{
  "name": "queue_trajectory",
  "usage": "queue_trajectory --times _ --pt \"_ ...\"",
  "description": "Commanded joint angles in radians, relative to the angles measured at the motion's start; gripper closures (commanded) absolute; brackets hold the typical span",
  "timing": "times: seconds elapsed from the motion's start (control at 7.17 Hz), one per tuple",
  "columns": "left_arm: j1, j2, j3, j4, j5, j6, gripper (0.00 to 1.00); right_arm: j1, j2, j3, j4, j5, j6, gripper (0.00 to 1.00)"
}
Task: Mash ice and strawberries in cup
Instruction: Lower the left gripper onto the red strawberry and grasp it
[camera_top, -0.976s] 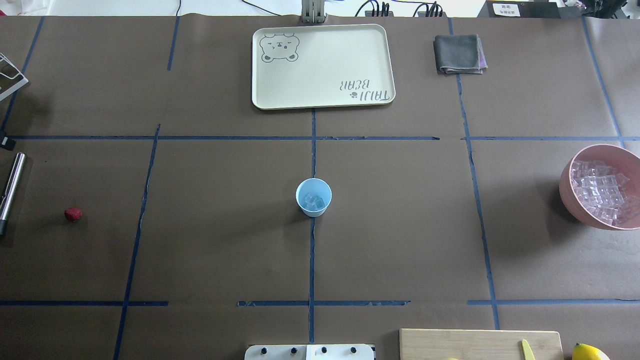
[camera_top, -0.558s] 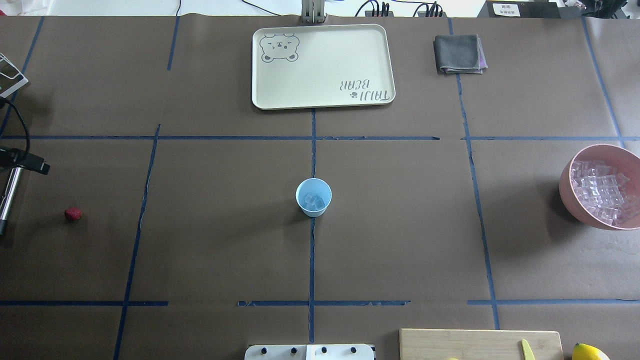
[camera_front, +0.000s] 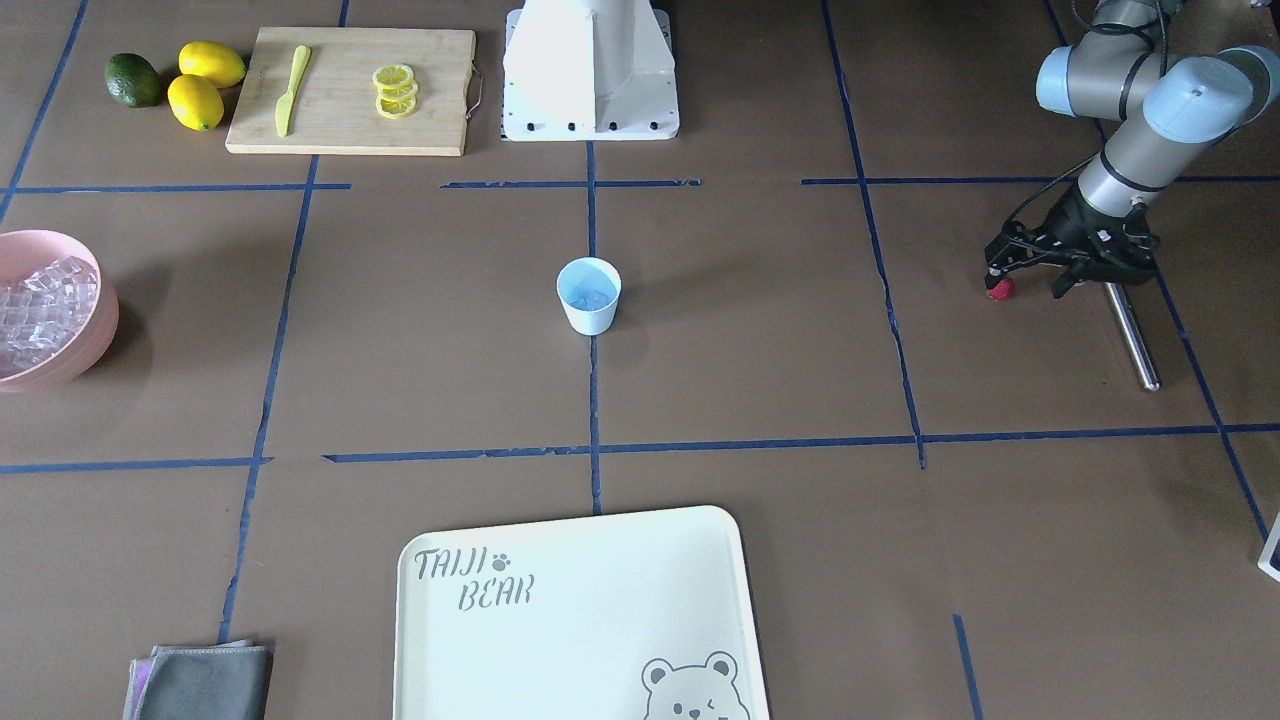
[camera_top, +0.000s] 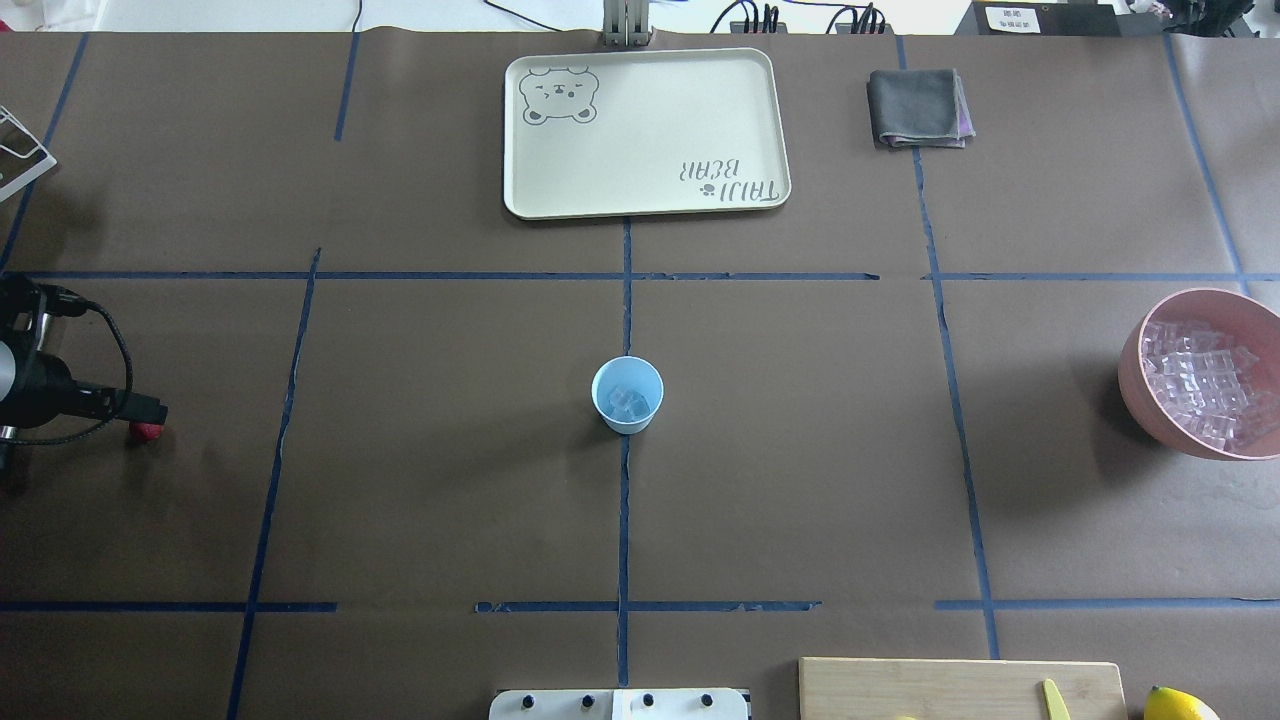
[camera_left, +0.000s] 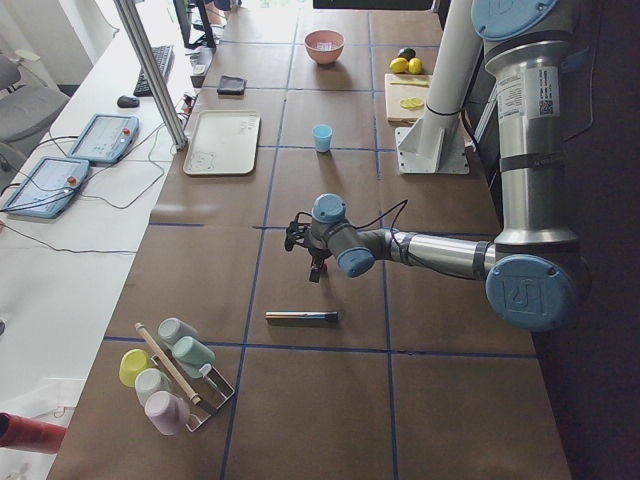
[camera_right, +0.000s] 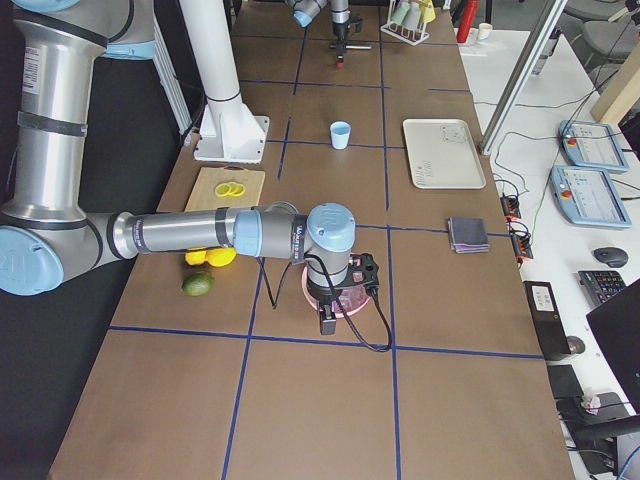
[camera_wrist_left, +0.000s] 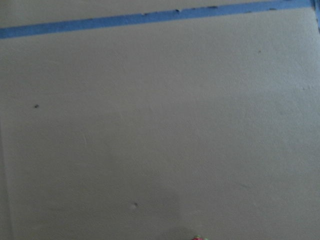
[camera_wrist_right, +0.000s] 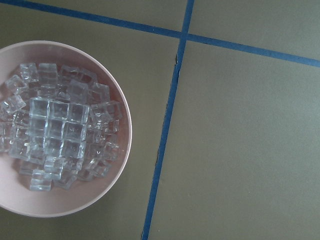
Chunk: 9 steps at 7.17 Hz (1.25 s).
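The light-blue cup (camera_top: 627, 394) stands at the table's middle with a few clear ice cubes (camera_top: 630, 403) in it; it also shows in the front view (camera_front: 588, 295). The small red strawberry (camera_front: 999, 289) lies far out on my left side, partly covered in the overhead view (camera_top: 148, 433). My left gripper (camera_front: 1028, 280) hangs open just above it, one fingertip right over the berry, not holding it. My right gripper (camera_right: 328, 318) shows only in the right side view, over the pink bowl (camera_wrist_right: 125, 130) full of ice (camera_wrist_right: 55, 130); it is open.
A metal rod (camera_front: 1135, 335) lies just beyond the left gripper. A cream tray (camera_top: 645, 205) and a grey cloth (camera_top: 918, 108) are at the far side. A cutting board (camera_front: 350, 120) with lemon slices, a knife, lemons and a lime is by my base.
My left arm has come in from the left edge and moved down the view to the strawberry; its gripper now covers part of the berry. Cup and bowl have not moved.
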Motion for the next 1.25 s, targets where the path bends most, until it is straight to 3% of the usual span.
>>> queue_trajectory --times 0.0,0.28,0.42,0.56,0.7,0.84,1.12 --pt "0.035 0.001 -0.001 -0.004 0.031 -0.017 0.00 0.000 -0.003 0.001 0.000 0.002 0.000 0.00" --pt "0.049 0.001 0.001 -0.003 0.038 -0.017 0.00 0.000 -0.007 0.001 0.000 0.002 0.000 0.00" --pt "0.053 0.001 0.001 -0.003 0.049 -0.017 0.06 0.000 -0.009 0.005 0.000 0.002 0.000 0.00" --pt "0.053 0.001 -0.002 -0.003 0.050 -0.020 0.55 0.000 -0.009 0.007 0.000 0.002 0.000 0.00" --pt "0.053 0.001 -0.002 -0.003 0.052 -0.019 0.78 0.000 -0.010 0.005 0.000 0.002 0.000 0.00" --pt "0.052 0.010 -0.005 -0.003 0.050 -0.019 0.88 0.000 -0.009 0.007 0.000 0.002 0.000 0.00" --pt "0.052 0.012 -0.007 -0.003 0.052 -0.019 0.93 0.000 -0.009 0.007 0.000 0.002 0.000 0.00"
